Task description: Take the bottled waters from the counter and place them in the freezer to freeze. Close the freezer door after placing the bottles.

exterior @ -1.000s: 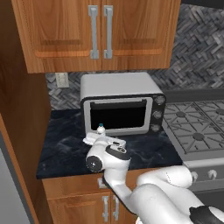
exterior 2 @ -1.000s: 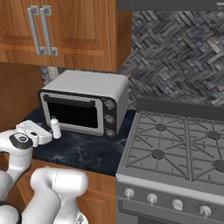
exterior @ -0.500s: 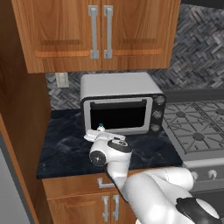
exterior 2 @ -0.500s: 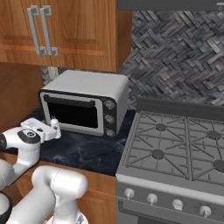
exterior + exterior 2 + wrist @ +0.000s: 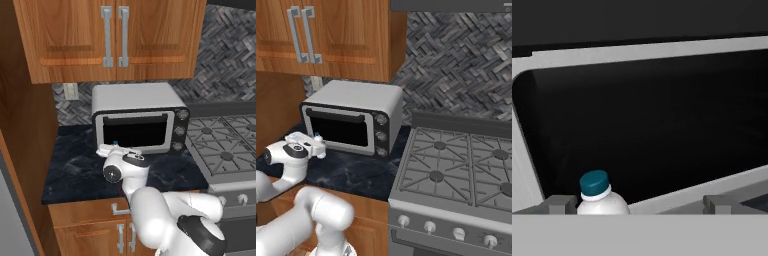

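One bottled water (image 5: 601, 199), white with a blue cap, stands on the dark marbled counter (image 5: 75, 172) in front of the toaster oven's glass door. My gripper (image 5: 639, 204) is open and level with the bottle's neck. The bottle sits between the fingertips, close to the left fingertip (image 5: 559, 203) and far from the right one. In the left base view the blue cap (image 5: 116, 144) peeks just above my hand (image 5: 119, 152). In the right base view the cap (image 5: 318, 136) shows beside the hand (image 5: 312, 145). The freezer and the freezer door are out of view.
A grey toaster oven (image 5: 140, 120) stands on the counter right behind the bottle. A gas stove (image 5: 456, 170) lies to the right. Wooden wall cabinets (image 5: 112, 35) hang above, and a brown wooden panel (image 5: 20, 125) borders the counter on the left.
My hand has moved forward over the counter toward the toaster oven, up to the bottle. The jaws have stayed open and the bottle has not moved.
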Robot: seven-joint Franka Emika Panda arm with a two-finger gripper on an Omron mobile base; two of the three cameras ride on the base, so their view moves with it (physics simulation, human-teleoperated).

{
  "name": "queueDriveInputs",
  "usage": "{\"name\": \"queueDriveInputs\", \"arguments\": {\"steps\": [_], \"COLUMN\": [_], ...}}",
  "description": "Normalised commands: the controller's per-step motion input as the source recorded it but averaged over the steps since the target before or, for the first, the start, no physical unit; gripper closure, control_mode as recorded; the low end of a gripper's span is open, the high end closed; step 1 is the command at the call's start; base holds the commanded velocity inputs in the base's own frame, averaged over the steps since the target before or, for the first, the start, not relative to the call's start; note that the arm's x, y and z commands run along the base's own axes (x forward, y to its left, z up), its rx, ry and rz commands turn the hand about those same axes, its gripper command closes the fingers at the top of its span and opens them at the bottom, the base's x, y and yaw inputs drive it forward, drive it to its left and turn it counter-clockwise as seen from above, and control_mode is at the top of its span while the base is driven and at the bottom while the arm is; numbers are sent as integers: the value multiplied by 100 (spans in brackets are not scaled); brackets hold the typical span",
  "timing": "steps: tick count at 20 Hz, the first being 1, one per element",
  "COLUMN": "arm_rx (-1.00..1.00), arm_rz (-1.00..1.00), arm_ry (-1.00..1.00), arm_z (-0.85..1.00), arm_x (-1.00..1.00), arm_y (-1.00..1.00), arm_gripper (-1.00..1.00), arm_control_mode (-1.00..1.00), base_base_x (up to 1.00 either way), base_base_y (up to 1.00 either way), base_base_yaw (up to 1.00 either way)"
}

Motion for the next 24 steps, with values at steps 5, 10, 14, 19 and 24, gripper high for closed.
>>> {"name": "queueDriveInputs", "arguments": {"steps": [5,10,14,19,24], "arm_rx": [0,0,0,-1,-4], "arm_rz": [0,0,0,0,0], "arm_ry": [0,0,0,0,3], "arm_z": [-7,-12,-2,-3,-12], "arm_x": [17,0,0,2,16], "arm_y": [3,14,23,11,2], "arm_gripper": [-100,-100,-100,-100,-100], "arm_control_mode": [-100,-100,-100,-100,-100], "base_base_x": [0,0,0,0,0], "base_base_y": [0,0,0,0,0], "base_base_yaw": [0,0,0,0,0]}}
